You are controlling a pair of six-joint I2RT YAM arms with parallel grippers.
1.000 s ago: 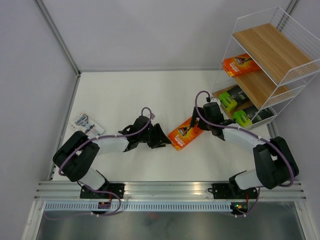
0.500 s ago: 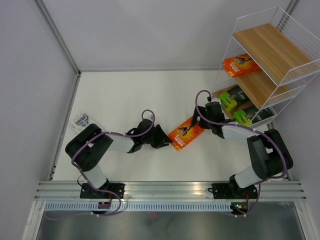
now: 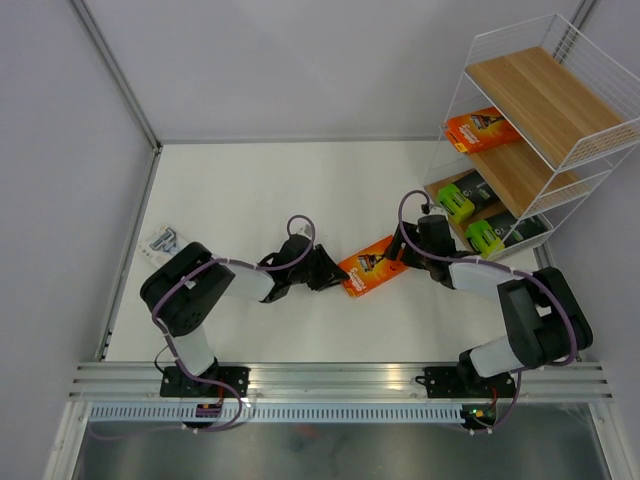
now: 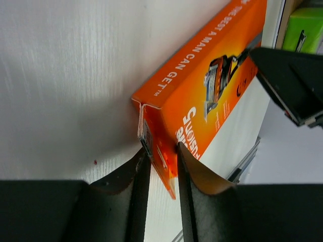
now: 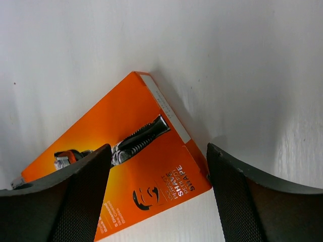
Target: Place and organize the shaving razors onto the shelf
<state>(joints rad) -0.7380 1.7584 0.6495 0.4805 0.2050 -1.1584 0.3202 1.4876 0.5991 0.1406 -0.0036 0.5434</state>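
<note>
An orange razor pack [image 3: 368, 268] lies on the white table between my two grippers. My left gripper [image 3: 333, 279] is shut on its near left edge; in the left wrist view [image 4: 160, 153] the pack's [image 4: 202, 96] edge sits pinched between the jaws. My right gripper [image 3: 396, 254] is open over the pack's other end; in the right wrist view [image 5: 157, 151] its jaws stand wide on either side of the pack [image 5: 126, 166]. The shelf [image 3: 540, 95] stands at the far right. It holds a second orange pack [image 3: 480, 128] and two black-and-lime packs [image 3: 455, 200] [image 3: 487, 235].
The white-and-blue Gillette pack [image 3: 164, 240] lies at the far left by the table edge, partly hidden by my left arm. Grey walls close in the table on the left, back and right. The shelf's top board is bare.
My left gripper has closed on the orange pack's edge. The pack has stayed in about the same place. My right gripper has closed a little.
</note>
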